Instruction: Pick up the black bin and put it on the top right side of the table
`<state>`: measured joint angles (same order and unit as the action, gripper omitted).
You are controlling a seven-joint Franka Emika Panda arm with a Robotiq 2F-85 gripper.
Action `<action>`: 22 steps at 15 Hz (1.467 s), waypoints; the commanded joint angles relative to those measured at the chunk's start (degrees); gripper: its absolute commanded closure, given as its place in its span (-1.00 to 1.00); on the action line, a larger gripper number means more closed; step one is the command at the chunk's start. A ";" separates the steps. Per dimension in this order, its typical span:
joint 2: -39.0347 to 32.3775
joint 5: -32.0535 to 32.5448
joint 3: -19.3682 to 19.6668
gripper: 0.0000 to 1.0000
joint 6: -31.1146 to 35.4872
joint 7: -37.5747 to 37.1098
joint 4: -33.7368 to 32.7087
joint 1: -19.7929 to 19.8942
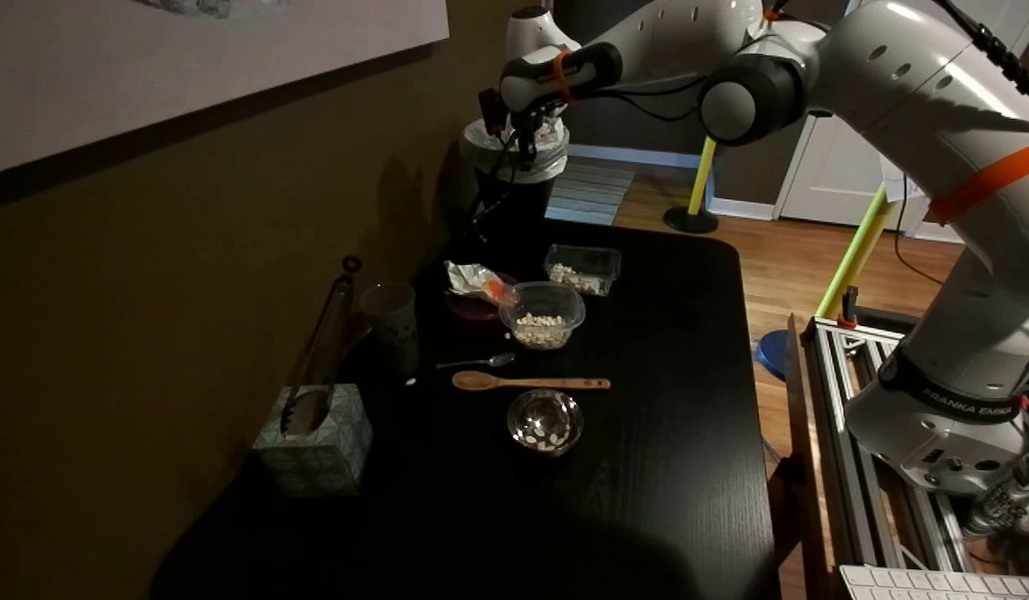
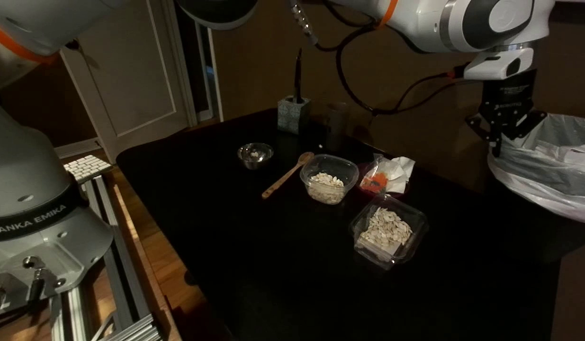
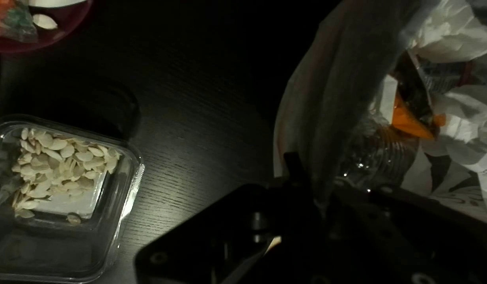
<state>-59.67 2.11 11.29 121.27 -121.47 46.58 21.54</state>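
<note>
The black bin (image 1: 514,198) is at the far wall-side corner of the black table (image 1: 664,500), lined with a whitish bag folded over its rim. It also shows at the right of an exterior view (image 2: 524,232), its dark body hard to separate from the tabletop. My gripper (image 2: 501,146) points down at the bin's rim, one finger outside and the other hidden inside the bag. In the wrist view the fingers (image 3: 311,185) are close together with the lined rim between them. I cannot tell whether the bin's base touches the table.
Clear containers of seeds (image 1: 582,271) (image 1: 543,317) and a red plate with wrappers (image 1: 472,307) stand near the bin. A metal bowl (image 1: 545,422), wooden spoon (image 1: 531,382), cup (image 1: 391,329) and tissue box with tongs (image 1: 318,446) are further along. The wall runs along the table.
</note>
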 commanded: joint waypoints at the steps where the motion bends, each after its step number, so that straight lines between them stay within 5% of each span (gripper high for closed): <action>1: -2.73 -0.60 -0.65 0.98 -0.97 0.45 -5.20 0.65; 8: -4.34 -0.39 -0.61 0.98 -3.69 0.25 -7.10 0.61; 9: -4.51 -0.46 -0.66 0.87 -4.19 0.22 -7.36 0.62; 10: -4.57 -0.56 -0.73 0.39 -4.57 0.19 -7.61 0.66; 12: -4.57 -0.63 -0.77 0.33 -4.52 0.17 -8.16 0.70; 18: 0.18 -0.96 -1.16 -0.58 -5.92 0.90 -7.39 0.45; 22: 8.52 -2.17 -4.35 -1.00 -13.52 13.69 -2.44 1.41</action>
<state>-57.83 1.52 9.70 112.14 -116.35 39.07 21.89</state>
